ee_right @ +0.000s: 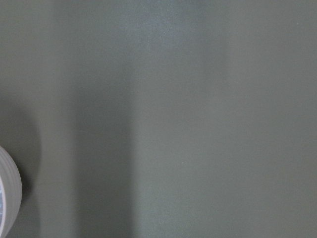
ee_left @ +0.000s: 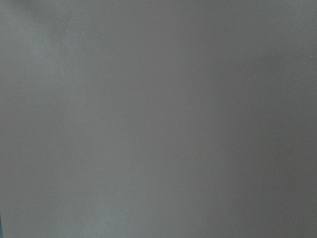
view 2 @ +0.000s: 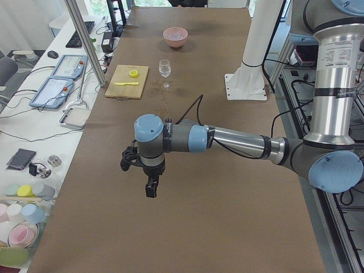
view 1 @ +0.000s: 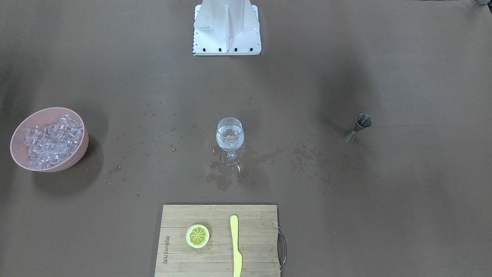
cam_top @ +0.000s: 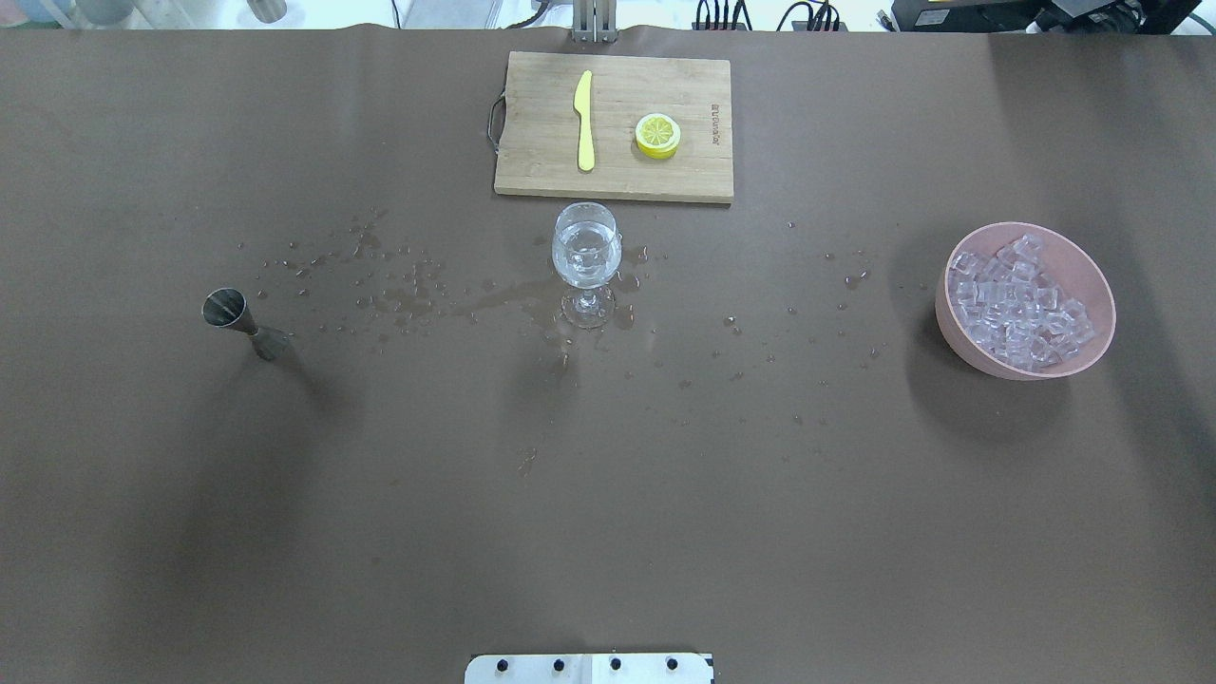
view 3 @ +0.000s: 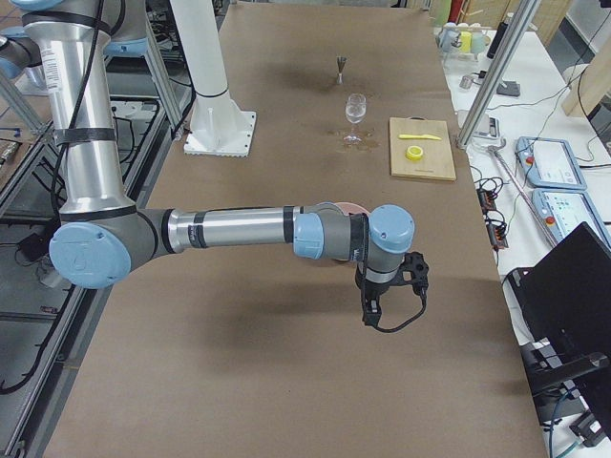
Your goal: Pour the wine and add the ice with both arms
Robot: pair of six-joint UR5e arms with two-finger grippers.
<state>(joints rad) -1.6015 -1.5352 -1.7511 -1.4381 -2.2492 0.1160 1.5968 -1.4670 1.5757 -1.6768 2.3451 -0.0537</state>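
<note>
A stemmed wine glass [view 1: 230, 137] stands mid-table; it also shows in the overhead view [cam_top: 587, 256]. It holds a small amount of clear wine and some glassy pieces. A pink bowl [view 1: 19, 130] heaped with ice [view 1: 52, 140] stands on the robot's right, also in the overhead view [cam_top: 959, 332]. A steel jigger [cam_top: 237, 318] stands upright on the robot's left. My left gripper [view 2: 151, 190] hangs over bare table beyond the jigger. My right gripper [view 3: 368, 313] hangs beyond the bowl. Both show only in the side views, so I cannot tell whether they are open or shut.
A wooden cutting board [cam_top: 541, 161] at the far edge carries a yellow knife [cam_top: 584, 119] and a lemon half [cam_top: 657, 135]. Wet patches and droplets [cam_top: 408, 299] spread around the glass. The white base column [view 1: 226, 29] stands at the robot's side. The bowl's rim [ee_right: 7, 198] edges the right wrist view.
</note>
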